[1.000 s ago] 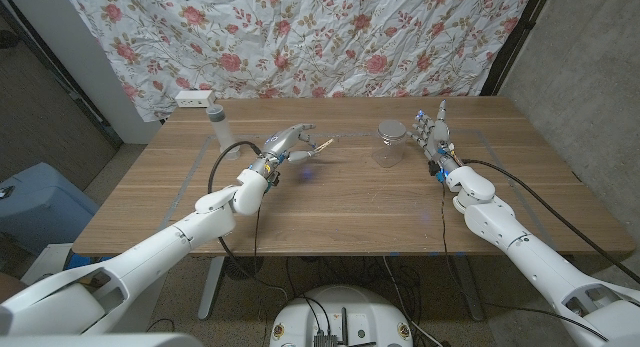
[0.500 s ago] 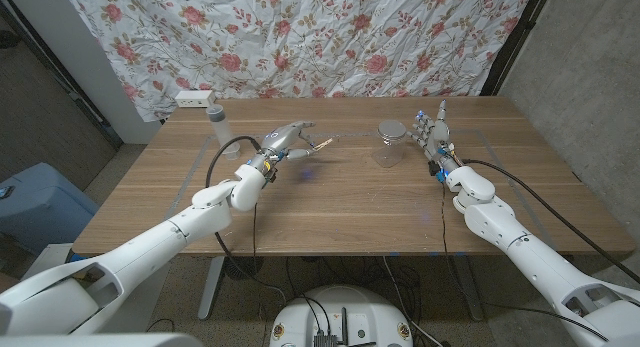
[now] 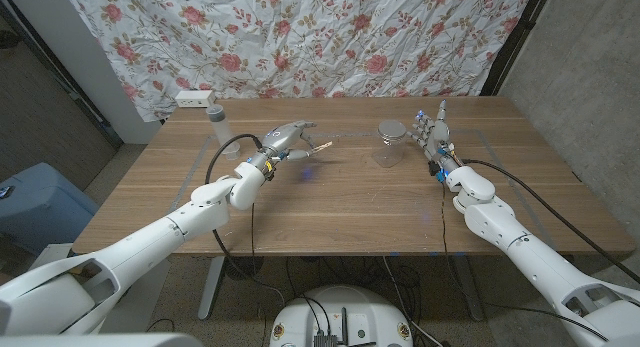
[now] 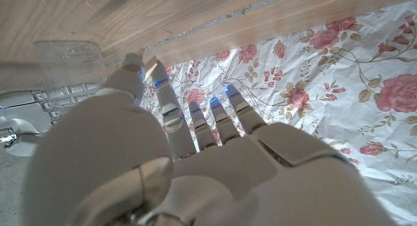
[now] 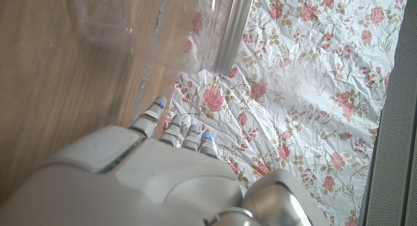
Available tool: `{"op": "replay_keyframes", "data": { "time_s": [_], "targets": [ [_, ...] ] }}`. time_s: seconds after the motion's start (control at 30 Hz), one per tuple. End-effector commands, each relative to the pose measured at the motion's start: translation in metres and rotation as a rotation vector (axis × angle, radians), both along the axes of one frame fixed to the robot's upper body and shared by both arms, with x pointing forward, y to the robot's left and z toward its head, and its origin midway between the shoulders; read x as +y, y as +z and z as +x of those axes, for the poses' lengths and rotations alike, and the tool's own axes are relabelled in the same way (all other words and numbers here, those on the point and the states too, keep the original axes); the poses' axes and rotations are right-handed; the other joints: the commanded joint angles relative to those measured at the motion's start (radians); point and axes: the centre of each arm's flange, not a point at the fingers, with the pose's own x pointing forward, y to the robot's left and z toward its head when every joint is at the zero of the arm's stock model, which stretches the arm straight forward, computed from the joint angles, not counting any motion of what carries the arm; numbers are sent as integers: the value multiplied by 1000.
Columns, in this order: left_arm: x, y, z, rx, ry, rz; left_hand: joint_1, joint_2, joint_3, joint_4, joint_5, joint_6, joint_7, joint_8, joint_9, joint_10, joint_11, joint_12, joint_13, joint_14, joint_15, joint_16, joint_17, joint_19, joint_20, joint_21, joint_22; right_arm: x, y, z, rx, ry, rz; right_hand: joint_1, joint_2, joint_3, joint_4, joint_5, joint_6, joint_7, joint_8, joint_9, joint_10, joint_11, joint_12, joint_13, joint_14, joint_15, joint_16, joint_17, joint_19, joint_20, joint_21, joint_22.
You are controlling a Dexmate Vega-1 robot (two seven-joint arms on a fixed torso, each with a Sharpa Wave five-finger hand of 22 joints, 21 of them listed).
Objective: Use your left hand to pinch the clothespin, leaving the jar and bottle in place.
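My left hand (image 3: 283, 142) pinches the small wooden clothespin (image 3: 322, 144), lifted off the wooden desk (image 3: 340, 202). The clear glass jar (image 3: 390, 144) stands beside my right hand (image 3: 432, 132), fingers spread upright.

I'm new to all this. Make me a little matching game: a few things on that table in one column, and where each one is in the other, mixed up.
Things:
1. clothespin
2. jar
3. bottle
4. white box

Places:
A. at the table's far left corner, by the flowered cloth
B. just beside the right robot hand
C. at the fingertips of the left robot hand
D. standing near the table's left edge

Pairs: 1-C, 2-B, 3-D, 4-A
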Motion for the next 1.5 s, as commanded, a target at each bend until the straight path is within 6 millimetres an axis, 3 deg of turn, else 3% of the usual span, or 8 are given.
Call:
{"op": "replay_keyframes", "data": {
  "time_s": [0.03,0.47,0.9,1.5],
  "targets": [
    [-2,2,-2,-29,39,75,-1,4,-5,-1,4,-3,-1,4,1,-8,5,-2,1,-5,-1,-1,3,-5,1,-1,2,0,0,0,0,0,0,0,72,-5,0,6,-2,-8,6,2,1,-7,7,2,-9,-36,6,3,6,-2,4,5],
    [-4,5,-9,-57,89,164,-2,8,-7,-2,5,-11,-5,3,1,-16,5,-3,1,-12,-4,-3,3,-11,3,-3,2,0,0,0,0,0,0,0,72,-5,0,6,-2,-8,6,2,1,-7,7,2,-9,-35,6,3,6,-2,4,5],
    [-4,-4,-15,-61,114,219,-4,11,-9,-2,5,-15,-7,4,1,-22,4,-3,1,-15,-4,-2,3,-13,4,-2,2,0,0,0,0,0,0,0,71,-5,0,6,-2,-8,6,2,0,-8,7,2,-8,-36,7,3,6,-2,4,5],
    [12,-18,-16,-38,151,250,-6,14,-13,-2,5,-11,-10,8,1,-21,1,0,1,-14,-9,0,3,-14,3,-1,2,0,0,0,0,0,0,0,72,-5,0,6,-2,-7,6,2,1,-6,7,2,-10,-35,6,3,7,-3,5,5]
  ]
}}
